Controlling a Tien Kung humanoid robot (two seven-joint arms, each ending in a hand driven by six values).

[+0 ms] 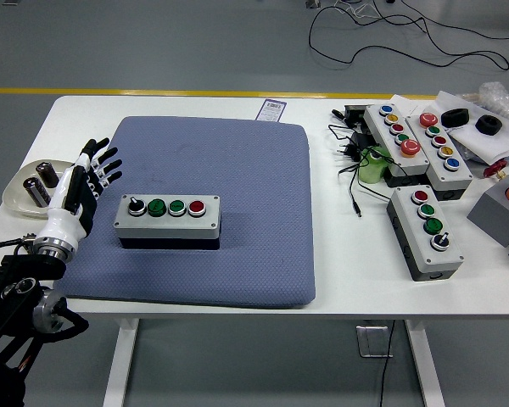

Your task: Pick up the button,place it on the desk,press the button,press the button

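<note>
A grey button box [167, 219] lies on the blue mat [237, 170], left of its middle. It carries a black knob, two green buttons and a red button in a row. My left hand [86, 175] is open with fingers spread, held over the mat's left edge, a short way left of the box and not touching it. The right arm is out of view.
A white dish [21, 197] holding dark cylinders sits at the table's left edge, just behind my left hand. Three more button boxes [426, 229], black cables [352, 170], a green object and grey boxes crowd the right side of the table.
</note>
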